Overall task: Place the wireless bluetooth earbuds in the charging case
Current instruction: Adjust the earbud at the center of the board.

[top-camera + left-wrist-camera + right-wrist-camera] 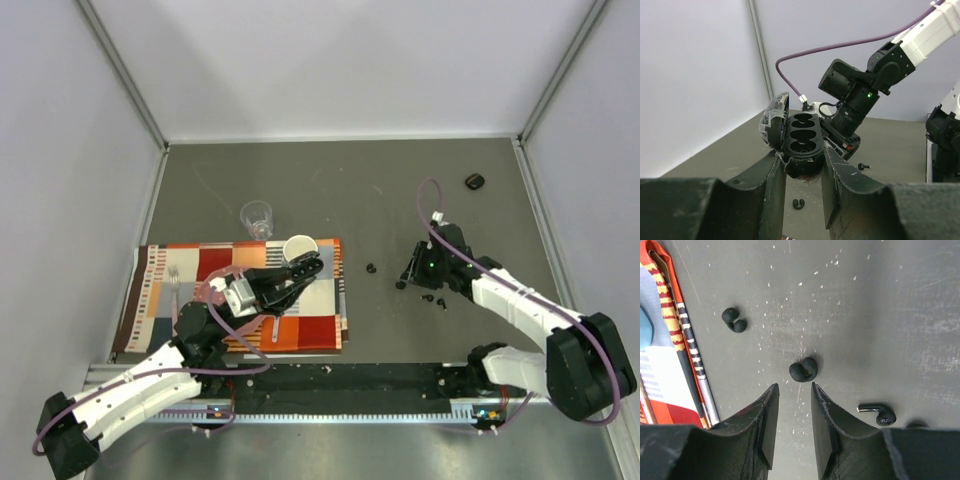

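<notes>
Top view: left gripper [300,272] sits over the striped cloth mat [200,268], centre-left; right gripper [410,272] right of centre. Left wrist: it clamps the hard, glossy charging case [801,142], lid open, wells empty. Right wrist: jaws parted, empty, just below one smooth, featherlight earbud [803,370] mid-frame; pinch its rounded body, likely slippery.

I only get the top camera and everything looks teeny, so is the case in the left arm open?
Observer: Yes. The left wrist view shows the charging case gripped between the left jaws, lid up, wells looking empty.
Operator: What's by the right arm?
Observer: In its wrist view one earbud lies on the table just ahead of the open right jaws.
Operator: Any more?
Observer: A second earbud lies nearer the placemat, by its striped edge.
</notes>
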